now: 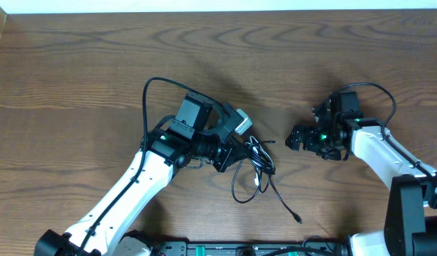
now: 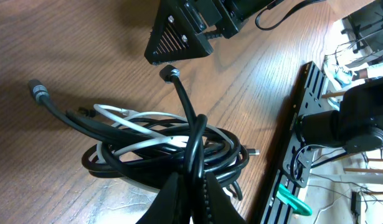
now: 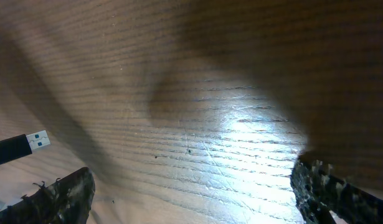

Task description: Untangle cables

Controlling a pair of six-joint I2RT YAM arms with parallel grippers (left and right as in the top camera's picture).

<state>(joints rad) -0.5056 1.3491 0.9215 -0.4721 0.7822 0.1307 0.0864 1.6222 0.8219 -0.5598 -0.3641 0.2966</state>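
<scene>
- Hanging in a tangled coil above the tabletop (image 1: 76, 64), the cables (image 1: 255, 167) sit between the two arms. They touch the left end effector (image 2: 192, 199) and lie apart from the right end effector (image 3: 191, 196).
- The left end effector's fingers are together, clamped on one black cable (image 2: 190, 134) that rises out of the coil.
- That strand's long axis runs away from the left wrist, and its free plug (image 2: 169, 73) ends just short of the right arm.
- The right end effector is spread wide with nothing between its fingers. A USB plug (image 3: 37, 140) shows at the left edge of its wrist view, outside the gap.
- By my reading, the right arm is nearer the free end and would take it, pulling along the strand's axis.
- The white cable (image 2: 132, 115) threads through the same coil and may drag along.
</scene>
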